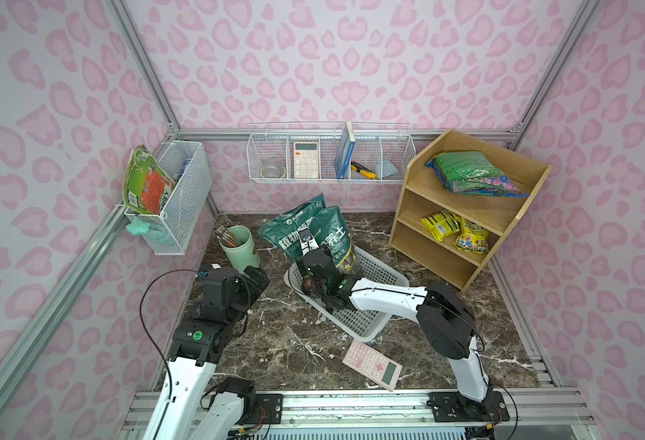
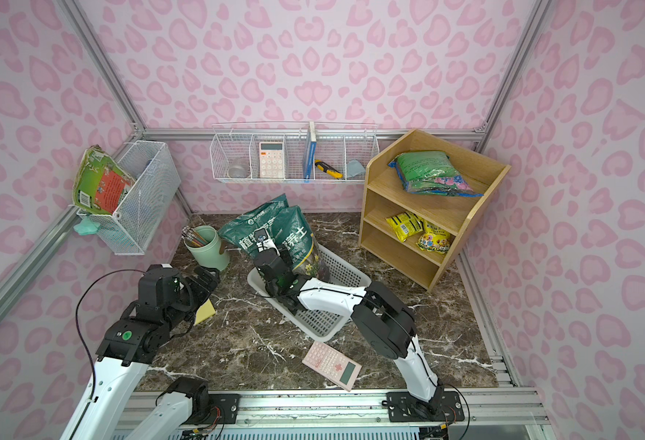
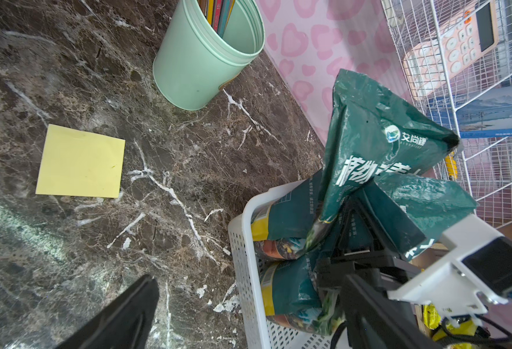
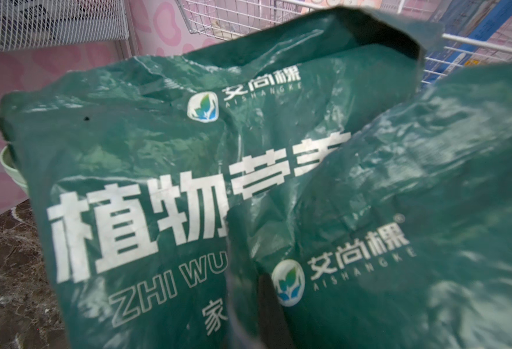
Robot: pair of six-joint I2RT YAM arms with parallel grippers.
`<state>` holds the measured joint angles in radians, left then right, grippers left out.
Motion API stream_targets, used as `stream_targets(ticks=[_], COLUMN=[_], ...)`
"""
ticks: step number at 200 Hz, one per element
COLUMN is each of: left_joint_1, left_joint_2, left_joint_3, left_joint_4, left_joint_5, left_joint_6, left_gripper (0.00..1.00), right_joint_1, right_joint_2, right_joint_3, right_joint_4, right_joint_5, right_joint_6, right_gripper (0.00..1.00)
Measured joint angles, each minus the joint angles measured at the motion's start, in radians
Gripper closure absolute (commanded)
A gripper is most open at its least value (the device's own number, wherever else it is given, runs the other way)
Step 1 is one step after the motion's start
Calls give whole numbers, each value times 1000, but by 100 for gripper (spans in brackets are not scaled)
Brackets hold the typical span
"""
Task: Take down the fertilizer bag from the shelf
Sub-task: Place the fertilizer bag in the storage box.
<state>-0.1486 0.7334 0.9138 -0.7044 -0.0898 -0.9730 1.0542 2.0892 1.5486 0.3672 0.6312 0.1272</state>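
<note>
The wood-grain shelf (image 1: 427,247) stands at the back right. A light green fertilizer bag (image 1: 473,173) lies flat on its top tier, and two yellow bags (image 1: 454,230) lean on the middle tier. Two dark green bags (image 1: 298,232) stand in the white basket (image 1: 366,320), near the shelf. My right gripper (image 1: 307,242) is shut at the seam between them, pinching the edge of the nearer dark green bag (image 4: 399,211). My left gripper (image 1: 256,278) hangs open over the table beside the basket, with nothing held.
A mint cup of pencils (image 1: 239,247) stands left of the basket, and a yellow sticky note (image 3: 80,166) lies near it. A pink calculator (image 1: 372,369) lies at the front. White wire baskets (image 1: 328,156) hang on the back and left walls.
</note>
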Motion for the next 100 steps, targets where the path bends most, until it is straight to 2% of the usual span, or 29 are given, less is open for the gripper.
stream_targets(ticks=[33, 61, 100], left_joint_1=[0, 0, 0], left_joint_2=[4, 18, 32], left_joint_3=[0, 0, 0], left_joint_4=[0, 0, 0], left_joint_5=[10, 22, 28], left_joint_6=[-9, -14, -15], left_gripper=[1, 1, 1], right_joint_1=[5, 13, 25], right_joint_2=[-21, -90, -214], right_joint_3=[-28, -61, -100], right_joint_4=[-19, -51, -58], right_joint_5=[-22, -26, -23], right_joint_6=[12, 12, 1], right_gripper=[64, 36, 19])
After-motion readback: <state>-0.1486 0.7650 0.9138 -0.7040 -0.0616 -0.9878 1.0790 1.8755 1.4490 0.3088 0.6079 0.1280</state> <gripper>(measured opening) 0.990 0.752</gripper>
